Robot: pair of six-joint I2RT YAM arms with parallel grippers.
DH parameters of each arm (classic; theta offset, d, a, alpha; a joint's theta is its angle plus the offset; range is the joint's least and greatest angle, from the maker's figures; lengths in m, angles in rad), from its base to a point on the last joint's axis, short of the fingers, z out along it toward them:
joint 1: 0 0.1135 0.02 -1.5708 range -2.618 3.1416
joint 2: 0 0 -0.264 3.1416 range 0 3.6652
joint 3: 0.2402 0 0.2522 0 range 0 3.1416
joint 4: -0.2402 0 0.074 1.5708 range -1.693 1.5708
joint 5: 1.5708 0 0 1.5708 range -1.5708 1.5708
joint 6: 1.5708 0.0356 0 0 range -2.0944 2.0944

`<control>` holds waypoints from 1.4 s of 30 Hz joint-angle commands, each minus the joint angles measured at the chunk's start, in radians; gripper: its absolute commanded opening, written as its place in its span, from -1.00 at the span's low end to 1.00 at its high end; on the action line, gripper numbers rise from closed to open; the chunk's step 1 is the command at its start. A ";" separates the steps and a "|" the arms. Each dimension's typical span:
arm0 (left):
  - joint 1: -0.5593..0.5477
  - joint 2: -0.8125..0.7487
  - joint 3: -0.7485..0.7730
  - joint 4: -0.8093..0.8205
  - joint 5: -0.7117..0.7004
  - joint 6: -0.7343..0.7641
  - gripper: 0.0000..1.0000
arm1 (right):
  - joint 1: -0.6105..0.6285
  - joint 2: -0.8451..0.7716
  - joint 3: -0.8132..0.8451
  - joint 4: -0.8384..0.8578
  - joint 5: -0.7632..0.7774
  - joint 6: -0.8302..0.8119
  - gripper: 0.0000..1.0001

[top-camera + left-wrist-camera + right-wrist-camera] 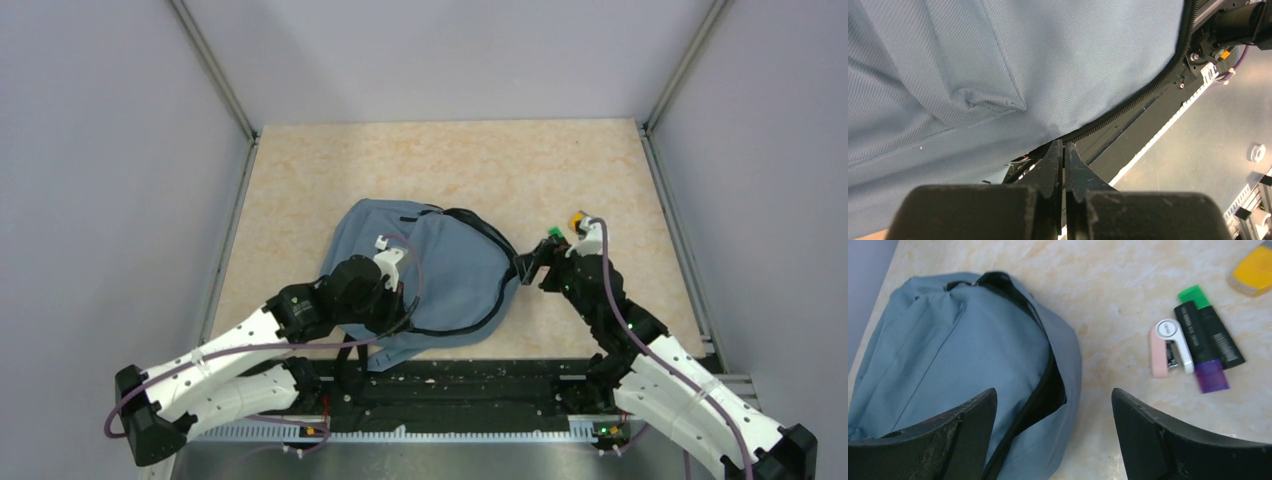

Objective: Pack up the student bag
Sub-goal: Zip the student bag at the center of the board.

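— Where's the backpack (pixel 440 275) sitting?

— Flat on the table (pixel 450 160), a bit left of the middle. Its near edge reaches the black rail where the arms are bolted. It's grey-blue with black trim, and on the side facing the right arm the zip is undone, so there's a dark opening (pixel 1048 385) gaping there.

— What's the left gripper (pixel 1064 150) doing?

— The left arm is bent over the near left part of the backpack. From its wrist camera the two fingers are pressed together, with the tips right at the fabric's edge beside the line of zip teeth (pixel 1128 107). I can't tell whether anything is pinched between them.

— And the other one?

— The right gripper (pixel 1054 395) hangs over the table by the backpack's right side. Its fingers are wide apart and hold nothing. The bag's open side lies below the gap.

— Anything else lying about?

— There's a small cluster on the bare table to the right of the backpack. A pink and white stapler (pixel 1168 347) lies just beside a black marker with a purple cap (pixel 1198 340). A green-capped marker (pixel 1220 337) is touching that one. A yellow thing (pixel 1255 267) sits a little farther off, and I can't tell what it is.
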 commanded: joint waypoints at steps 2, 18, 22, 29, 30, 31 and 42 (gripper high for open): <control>0.001 0.041 0.062 0.121 0.087 0.058 -1.00 | -0.006 0.017 -0.075 0.009 -0.288 0.108 0.67; -0.001 0.113 0.098 0.242 0.118 0.062 -1.00 | -0.006 0.139 -0.157 0.290 -0.484 0.186 -0.03; -0.002 0.157 0.109 0.332 0.160 0.069 -1.00 | -0.004 0.182 -0.170 0.327 -0.495 0.191 -0.66; -0.035 0.262 0.147 0.498 0.210 0.072 -1.00 | 0.013 0.209 -0.213 0.404 -0.460 0.240 -1.00; -0.039 0.277 0.151 0.526 0.212 0.070 -1.00 | 0.018 0.211 -0.217 0.412 -0.452 0.244 -1.00; -0.045 0.293 0.155 0.546 0.206 0.069 -1.00 | 0.024 0.213 -0.219 0.420 -0.444 0.246 -1.00; -0.126 0.527 0.245 0.837 0.124 0.021 -1.00 | 0.102 0.208 -0.210 0.409 -0.302 0.241 -1.00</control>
